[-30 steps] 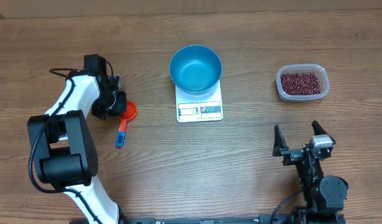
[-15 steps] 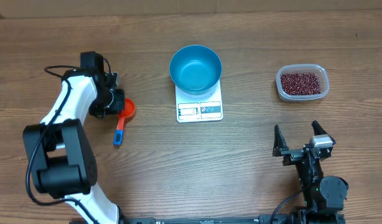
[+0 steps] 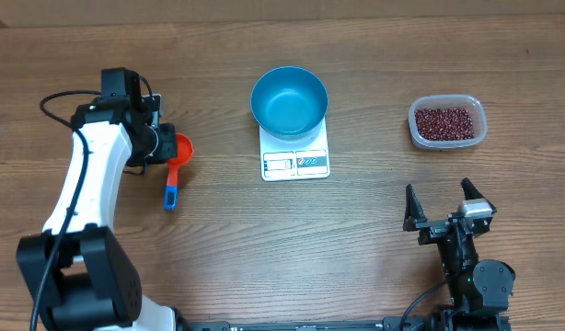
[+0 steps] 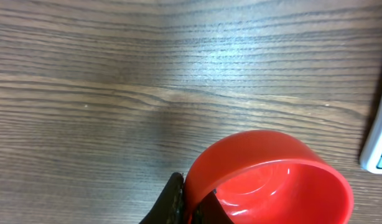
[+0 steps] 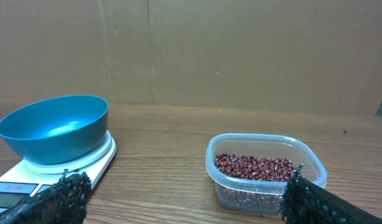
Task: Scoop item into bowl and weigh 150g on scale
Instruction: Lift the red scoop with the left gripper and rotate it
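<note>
Here, left of the scale, the jaws of the left arm pinch a red scoop by its rim; the blue bowl sits on the scale, red-brown beans lie well right of it, and the jaws of the right arm stand open.

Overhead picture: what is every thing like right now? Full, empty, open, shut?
scale: lying flat, display unreadable
bowl: empty, standing on the scale
clear container: lidless, partly filled
beans: heaped in the clear container
red scoop: empty, pinched at its rim
left gripper: shut on the red scoop
right gripper: open, holding nothing
</note>
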Robot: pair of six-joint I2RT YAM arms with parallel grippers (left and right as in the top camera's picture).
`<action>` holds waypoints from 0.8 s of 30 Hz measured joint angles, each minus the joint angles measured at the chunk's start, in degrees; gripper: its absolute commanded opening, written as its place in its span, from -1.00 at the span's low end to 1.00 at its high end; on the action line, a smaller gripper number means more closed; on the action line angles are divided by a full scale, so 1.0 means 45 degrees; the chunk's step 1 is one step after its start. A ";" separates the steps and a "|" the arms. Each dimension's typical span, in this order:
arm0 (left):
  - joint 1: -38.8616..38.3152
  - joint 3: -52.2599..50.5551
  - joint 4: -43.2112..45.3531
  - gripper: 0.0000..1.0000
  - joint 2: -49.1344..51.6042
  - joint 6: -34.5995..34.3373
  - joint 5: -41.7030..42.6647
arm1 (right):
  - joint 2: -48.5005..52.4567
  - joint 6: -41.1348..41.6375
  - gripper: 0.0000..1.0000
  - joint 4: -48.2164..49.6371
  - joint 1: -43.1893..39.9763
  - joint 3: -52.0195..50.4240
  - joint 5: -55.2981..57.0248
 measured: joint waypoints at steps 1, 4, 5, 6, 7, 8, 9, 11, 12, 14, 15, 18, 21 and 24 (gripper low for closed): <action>0.0000 0.0000 -0.0034 -0.92 -0.0141 -0.0073 -0.0005 | 0.0000 0.0005 1.00 0.0000 0.0000 0.0000 -0.0005; 0.0000 0.0000 -0.0141 -0.92 -0.0588 -0.0437 0.0000 | 0.0000 0.0000 1.00 0.0005 0.0000 0.0000 -0.0005; 0.0000 0.0000 -0.0194 -0.91 -0.0767 -0.0617 -0.0005 | 0.0000 0.0000 1.00 0.0000 0.0000 0.0000 -0.0005; 0.0000 0.0000 -0.0223 -0.92 -0.0942 -0.0787 -0.0005 | 0.0000 0.0005 1.00 0.0005 0.0000 0.0000 0.0000; 0.0000 0.0000 -0.0248 -0.92 -0.1083 -0.0947 -0.0005 | 0.0000 0.0005 1.00 0.0005 0.0000 0.0000 0.0000; 0.0000 0.0000 -0.0291 -0.92 -0.1258 -0.1137 -0.0005 | 0.0000 0.0005 1.00 0.0005 0.0000 0.0000 -0.0005; 0.0000 0.0000 -0.0301 -0.92 -0.1350 -0.1243 -0.0005 | 0.0000 0.0005 1.00 0.0005 0.0000 0.0000 -0.0005; 0.0000 0.0000 -0.0379 -0.92 -0.1496 -0.1379 0.0034 | 0.0000 0.0000 1.00 0.0000 0.0000 0.0000 -0.0005; 0.0000 0.0000 -0.0486 -0.92 -0.1574 -0.1443 0.0107 | 0.0000 0.0000 1.00 0.0005 0.0000 0.0000 -0.0005; 0.0000 0.0000 -0.0588 -0.91 -0.1608 -0.1535 0.0262 | 0.0000 0.0000 1.00 0.0015 0.0000 0.0000 -0.0005; 0.0000 0.0000 -0.0631 -0.91 -0.1617 -0.1569 0.0325 | 0.0000 0.0005 1.00 0.0000 0.0000 0.0000 -0.0005; 0.0000 0.0000 -0.0704 -0.92 -0.1661 -0.1661 0.0437 | 0.0000 0.0000 1.00 0.0005 0.0000 0.0000 0.0000; 0.0000 0.0000 -0.0782 -0.92 -0.1826 -0.1831 0.0520 | 0.0000 0.0000 1.00 0.0000 0.0000 0.0000 0.0000; 0.0000 0.0000 -0.0826 -0.92 -0.2176 -0.2030 0.0539 | 0.0000 0.0000 1.00 0.0005 0.0000 0.0000 0.0000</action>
